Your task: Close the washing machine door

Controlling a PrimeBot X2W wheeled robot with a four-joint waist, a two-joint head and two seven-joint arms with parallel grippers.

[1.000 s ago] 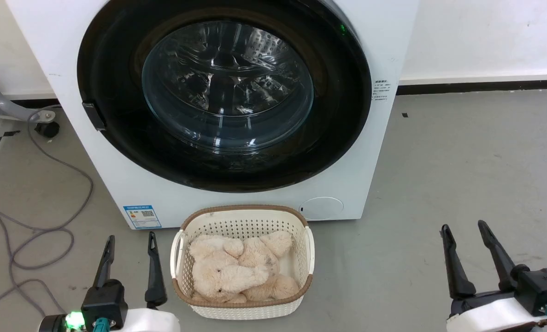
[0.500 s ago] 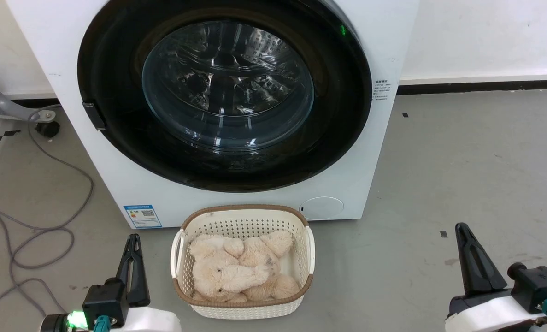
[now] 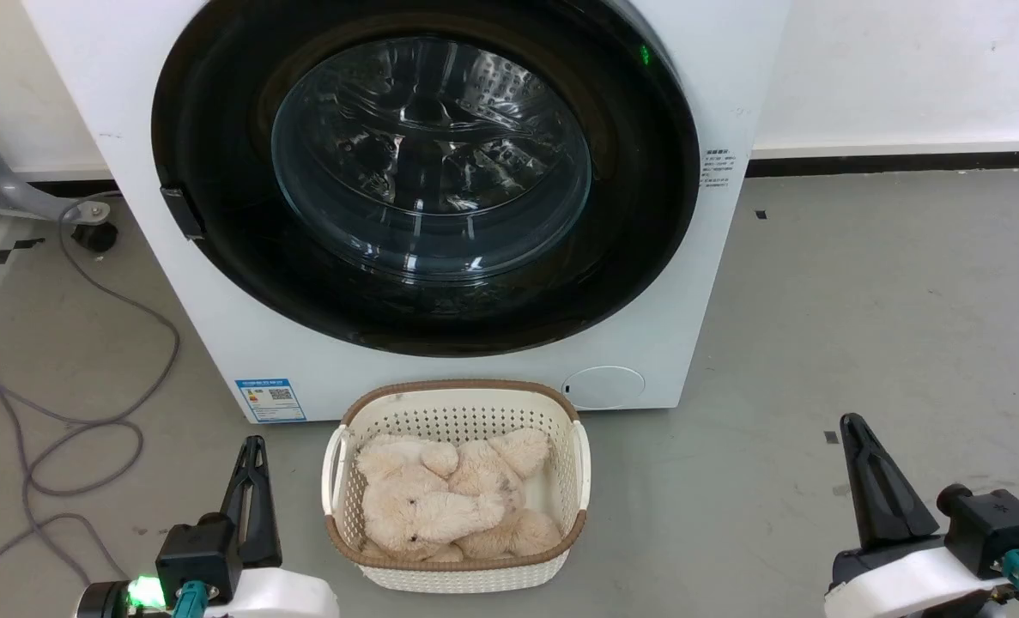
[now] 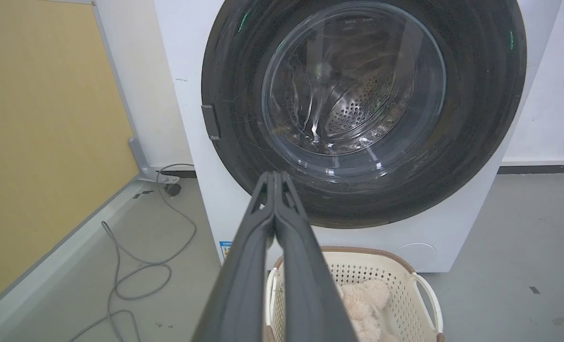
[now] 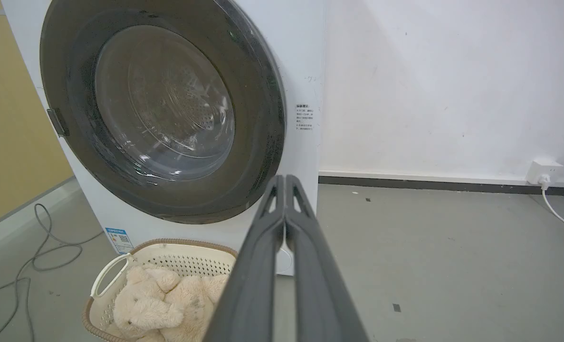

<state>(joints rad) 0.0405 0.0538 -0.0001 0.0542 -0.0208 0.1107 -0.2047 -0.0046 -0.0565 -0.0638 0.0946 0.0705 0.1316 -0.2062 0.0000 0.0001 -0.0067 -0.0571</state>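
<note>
Left fingers (image 3: 251,489), right fingers (image 3: 874,485) have closed; washing machine door (image 3: 638,215) flush.

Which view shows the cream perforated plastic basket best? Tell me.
Head view: the cream perforated plastic basket sits whole and unblocked. In both wrist views the shut jaws and the bottom edge hide part of it.

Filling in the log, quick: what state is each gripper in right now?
Left gripper: closed, holding nothing.
Right gripper: closed, holding nothing.
</note>
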